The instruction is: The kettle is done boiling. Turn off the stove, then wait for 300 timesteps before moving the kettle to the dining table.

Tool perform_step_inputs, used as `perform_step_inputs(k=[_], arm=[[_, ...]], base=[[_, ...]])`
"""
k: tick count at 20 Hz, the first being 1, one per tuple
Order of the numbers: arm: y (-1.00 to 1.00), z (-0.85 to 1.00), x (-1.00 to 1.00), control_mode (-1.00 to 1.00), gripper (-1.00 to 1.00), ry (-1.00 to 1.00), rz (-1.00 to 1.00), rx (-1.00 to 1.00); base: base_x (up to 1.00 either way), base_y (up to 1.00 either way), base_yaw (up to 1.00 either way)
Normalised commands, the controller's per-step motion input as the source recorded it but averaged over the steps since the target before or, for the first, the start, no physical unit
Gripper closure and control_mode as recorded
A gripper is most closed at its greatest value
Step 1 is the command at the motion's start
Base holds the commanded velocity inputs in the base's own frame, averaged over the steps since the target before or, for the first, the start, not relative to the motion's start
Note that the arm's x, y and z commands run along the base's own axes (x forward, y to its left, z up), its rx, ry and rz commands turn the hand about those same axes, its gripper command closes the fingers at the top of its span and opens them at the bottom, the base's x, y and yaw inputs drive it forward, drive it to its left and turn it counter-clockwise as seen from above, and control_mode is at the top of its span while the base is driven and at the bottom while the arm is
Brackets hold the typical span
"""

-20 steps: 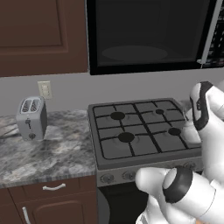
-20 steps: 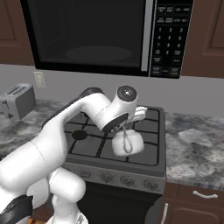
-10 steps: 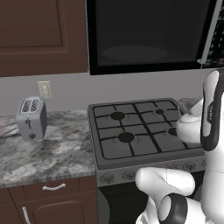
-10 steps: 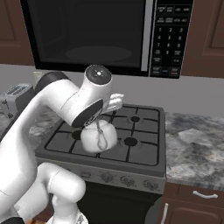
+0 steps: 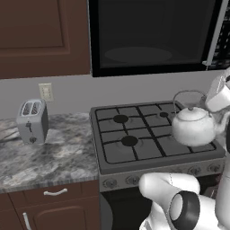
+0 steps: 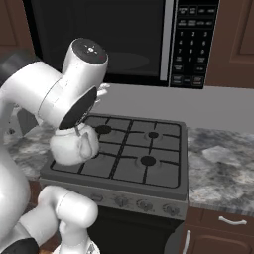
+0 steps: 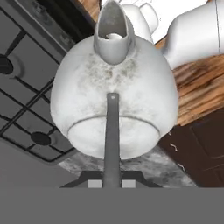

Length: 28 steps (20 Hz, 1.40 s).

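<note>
The white kettle (image 5: 193, 127) hangs in the air over the front right part of the stove (image 5: 134, 143), clear of the grates. In the hand view my gripper (image 7: 112, 181) is shut on the kettle's thin wire handle (image 7: 112, 131), with the round kettle (image 7: 113, 83) below it and its spout pointing away. In the right base view the kettle (image 6: 74, 148) sits over the stove's (image 6: 139, 154) front left corner, partly covered by my white arm. The stove's knobs (image 5: 134, 179) line its front. The dining table is out of view.
A grey toaster (image 5: 31, 120) stands on the marbled worktop (image 5: 45, 161) left of the stove. A black microwave (image 5: 152, 36) hangs above the burners. More worktop (image 6: 218, 158) lies to the stove's right. Wood floor (image 7: 201, 83) and dark cabinets show beneath the kettle.
The arm has swung the kettle leftward across the stove's front in the right base view, from the front right burner to the front left corner. The grip on the handle has held.
</note>
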Motion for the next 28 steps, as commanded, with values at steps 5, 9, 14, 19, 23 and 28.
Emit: perform_step_inputs(k=[5,9,14,19,23,28], arm=[[0.18,0.25,-0.36,-1.0,1.0,-0.06,0.4,0.09],[0.0,0.0,-0.24,-1.0,1.0,-0.18,0.37,0.07],[0.17,0.0,-0.25,-1.0,1.0,-0.24,0.07,0.01],[0.31,0.0,-0.05,-1.0,1.0,-0.1,0.0,0.0],[0.14,0.0,0.0,-1.0,1.0,0.0,0.0,0.0],[0.0,0.0,0.0,-1.0,1.0,0.05,0.0,0.0]], base=[[0.0,0.0,0.0],[0.0,0.0,0.0],[0.0,0.0,0.0],[0.0,0.0,0.0],[0.0,0.0,0.0],[0.0,0.0,0.0]])
